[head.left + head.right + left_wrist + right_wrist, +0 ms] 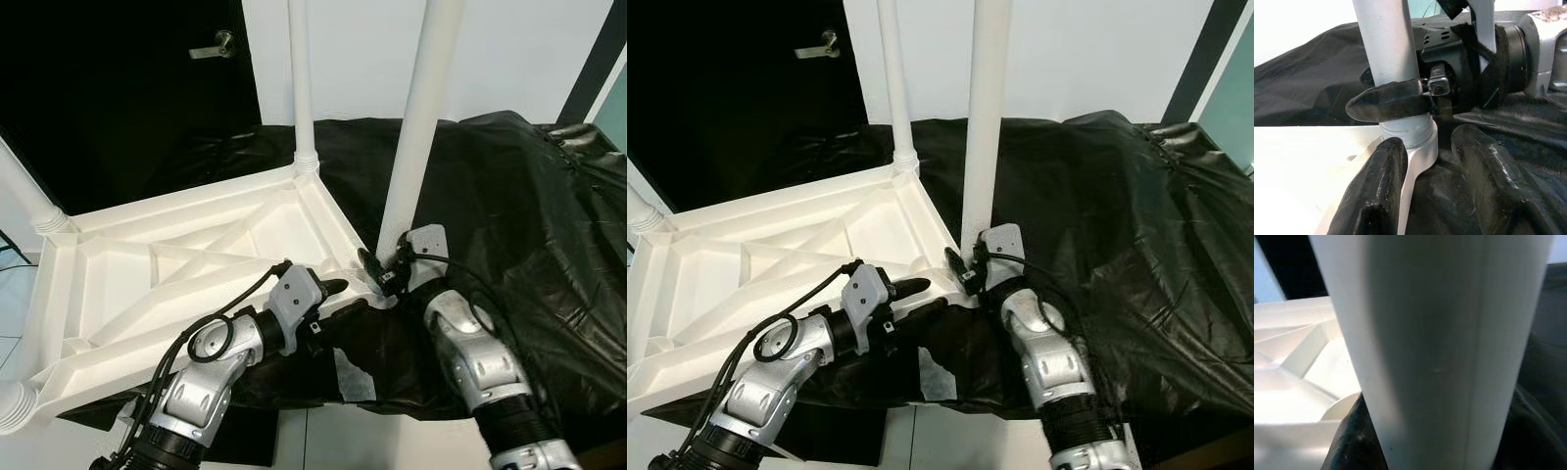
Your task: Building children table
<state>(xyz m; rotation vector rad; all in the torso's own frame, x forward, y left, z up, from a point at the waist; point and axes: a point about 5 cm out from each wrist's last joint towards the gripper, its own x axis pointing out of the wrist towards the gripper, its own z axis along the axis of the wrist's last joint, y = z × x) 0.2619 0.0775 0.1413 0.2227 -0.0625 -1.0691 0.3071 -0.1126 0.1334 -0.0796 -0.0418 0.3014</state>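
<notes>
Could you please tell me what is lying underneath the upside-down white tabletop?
A black sheet lies under the white tabletop, spreading out past its near and right edges. What the sheet itself covers is hidden. The right gripper clasps the near leg above its corner socket.

Right gripper (pixel 384 271) clamped tight — left gripper (pixel 328 297) spread (both arms forward).

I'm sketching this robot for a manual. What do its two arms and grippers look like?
Both arms are silver metal with rounded joint housings and ribbed black sleeves near the base. Loose black cables loop along each forearm. A grey angular wrist block precedes the left gripper and the right gripper. The jaws are long, black and rounded.
</notes>
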